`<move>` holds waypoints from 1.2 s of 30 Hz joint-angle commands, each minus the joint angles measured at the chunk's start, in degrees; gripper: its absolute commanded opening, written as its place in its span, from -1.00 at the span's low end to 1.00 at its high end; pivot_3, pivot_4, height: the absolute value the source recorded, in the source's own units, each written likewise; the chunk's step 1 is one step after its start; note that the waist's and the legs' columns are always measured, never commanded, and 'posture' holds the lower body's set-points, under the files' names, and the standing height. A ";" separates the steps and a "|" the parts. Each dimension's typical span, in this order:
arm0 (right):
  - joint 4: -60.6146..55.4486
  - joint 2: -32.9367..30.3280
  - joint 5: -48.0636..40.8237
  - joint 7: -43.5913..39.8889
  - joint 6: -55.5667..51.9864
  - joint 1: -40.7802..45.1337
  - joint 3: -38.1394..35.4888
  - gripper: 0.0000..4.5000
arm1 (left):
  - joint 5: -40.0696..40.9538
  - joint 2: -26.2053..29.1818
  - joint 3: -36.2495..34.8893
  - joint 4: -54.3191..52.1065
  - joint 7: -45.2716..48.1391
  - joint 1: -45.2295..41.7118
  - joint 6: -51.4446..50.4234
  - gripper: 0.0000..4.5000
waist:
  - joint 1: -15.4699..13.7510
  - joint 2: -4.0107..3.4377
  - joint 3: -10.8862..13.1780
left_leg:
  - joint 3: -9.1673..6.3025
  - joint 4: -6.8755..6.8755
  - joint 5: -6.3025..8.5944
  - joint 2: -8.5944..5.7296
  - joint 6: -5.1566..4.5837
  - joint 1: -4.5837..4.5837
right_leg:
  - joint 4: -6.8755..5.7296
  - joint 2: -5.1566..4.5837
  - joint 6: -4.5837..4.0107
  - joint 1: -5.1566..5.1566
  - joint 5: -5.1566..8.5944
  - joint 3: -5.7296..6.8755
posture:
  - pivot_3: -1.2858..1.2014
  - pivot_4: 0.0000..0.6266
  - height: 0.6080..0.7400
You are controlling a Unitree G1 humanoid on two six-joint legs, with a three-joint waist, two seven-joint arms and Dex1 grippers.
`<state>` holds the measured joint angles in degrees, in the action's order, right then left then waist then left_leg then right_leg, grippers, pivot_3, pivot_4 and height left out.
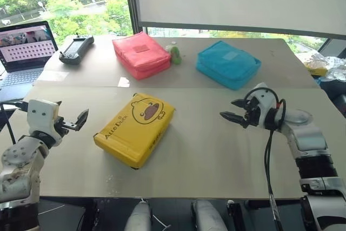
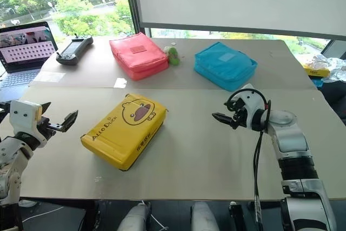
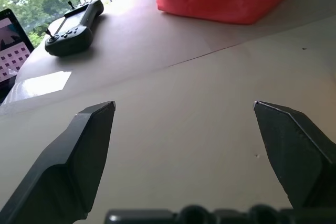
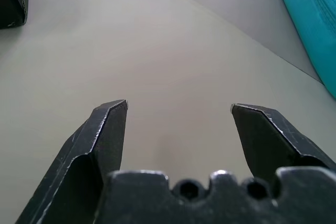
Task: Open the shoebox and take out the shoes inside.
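Left end effector (image 1: 81, 118) agape, empty | right end effector (image 1: 228, 116) agape, empty | shoebox (image 1: 135, 128) between, lid on

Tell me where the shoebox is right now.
In the left eye view the shoebox lies closed on the near table, left of centre, between the left end effector and right end effector, with the red pouch behind it.
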<state>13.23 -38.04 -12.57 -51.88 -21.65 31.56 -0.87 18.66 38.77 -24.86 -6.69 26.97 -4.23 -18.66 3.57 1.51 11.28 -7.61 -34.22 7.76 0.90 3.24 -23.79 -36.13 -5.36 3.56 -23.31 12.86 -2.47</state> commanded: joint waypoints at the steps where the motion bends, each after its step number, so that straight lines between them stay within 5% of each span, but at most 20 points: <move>1: -4.11 -0.02 -2.00 0.40 -1.77 0.64 -1.69 0.69 | 0.62 0.60 -2.33 2.08 -0.59 -2.49 1.59 1.00 | -0.04 0.00 0.00 | 0.00 0.00 0.00 0.00 0.00 0.00 | 0.00 0.00 0.00 0.00 0.00 0.00 | 0.03 -0.52 0.96; 5: -10.55 -2.48 -4.29 -2.78 -6.27 -0.48 -1.45 0.69 | 1.11 2.69 -3.24 7.37 0.86 -8.49 2.99 1.00 | -0.34 0.00 0.00 | 0.00 0.00 0.00 0.03 0.00 0.00 | -0.08 0.04 -0.01 -0.06 0.00 0.01 | 0.03 -0.52 0.96; 8: -15.95 -2.97 -5.78 -6.41 -9.65 -4.58 2.54 0.39 | -1.58 4.06 2.48 10.70 6.08 -11.61 7.24 0.71 | -0.94 0.06 -0.04 | 0.00 0.00 0.00 0.02 0.00 -0.03 | 0.03 0.02 0.00 -0.04 0.00 0.01 | 0.03 -0.52 0.96; 16: -20.78 5.22 -3.76 -4.11 -9.98 -6.09 12.52 -0.89 | -8.44 1.35 16.85 13.35 12.68 -14.31 15.22 -0.62 | -0.93 0.06 -0.04 | 0.06 0.03 -0.02 0.03 0.05 -0.04 | 0.04 0.01 0.02 -0.06 -0.02 -0.01 | 0.03 -0.52 0.96; 18: -19.20 7.21 -1.64 -2.94 -7.84 -5.49 14.60 -1.00 | -10.68 1.01 20.50 13.06 14.58 -12.89 17.12 -0.92 | -0.89 0.07 -0.04 | 0.06 0.03 -0.02 0.05 0.05 -0.03 | 0.01 0.03 0.02 -0.06 -0.02 -0.01 | 0.03 -0.52 0.96; 25: -14.60 11.68 -1.41 -2.31 -4.89 -2.41 14.36 -1.00 | -8.12 -1.65 25.40 7.52 19.65 -8.92 12.34 -0.97 | -1.16 0.06 -0.04 | 0.05 0.08 -0.02 0.04 0.05 -0.07 | 0.04 0.02 0.04 -0.09 -0.02 -0.01 | 0.03 -0.52 0.96; 36: 13.15 14.61 4.99 0.03 10.94 10.98 11.52 -1.00 | -12.28 -14.72 31.09 9.03 13.10 -16.79 10.83 -0.97 | -1.38 0.07 -0.04 | 0.04 0.03 -0.11 0.03 0.17 -0.01 | -0.02 0.03 0.08 0.00 -0.06 0.02 | 0.03 -0.52 0.96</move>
<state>24.17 -24.54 -7.51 -51.99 -15.25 39.38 11.95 6.63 25.90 3.45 3.74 39.72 -18.79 -9.09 2.19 1.57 11.24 -7.57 -34.19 7.65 0.93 3.41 -23.80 -36.15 -5.33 3.63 -23.31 12.80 -2.44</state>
